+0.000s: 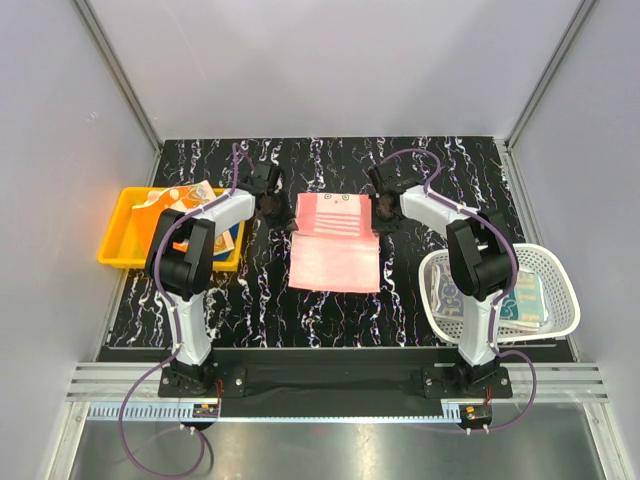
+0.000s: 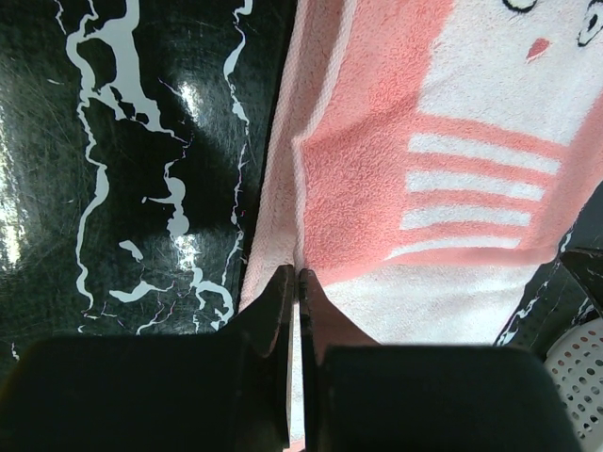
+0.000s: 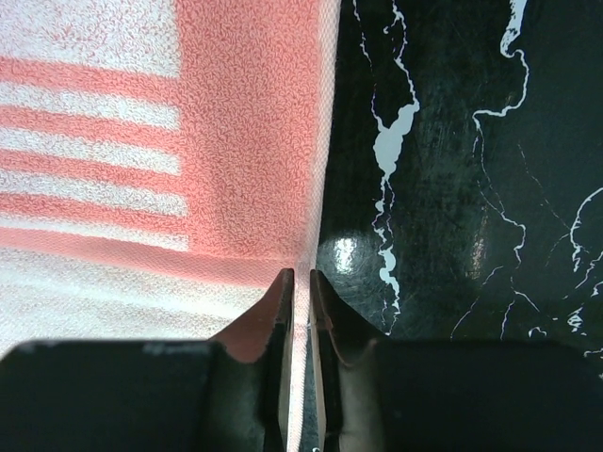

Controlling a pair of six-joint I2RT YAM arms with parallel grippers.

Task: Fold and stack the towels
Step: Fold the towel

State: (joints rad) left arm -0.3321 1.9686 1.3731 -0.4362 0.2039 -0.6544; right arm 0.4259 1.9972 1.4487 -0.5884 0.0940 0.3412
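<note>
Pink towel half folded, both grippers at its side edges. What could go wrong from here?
1. The left gripper looks pinched shut on the edge of the pink towel, while the right gripper shows a slit between its jaws: uneven release may skew the fold.
2. Either gripper retreating could snag the folded flap and open it.
</note>
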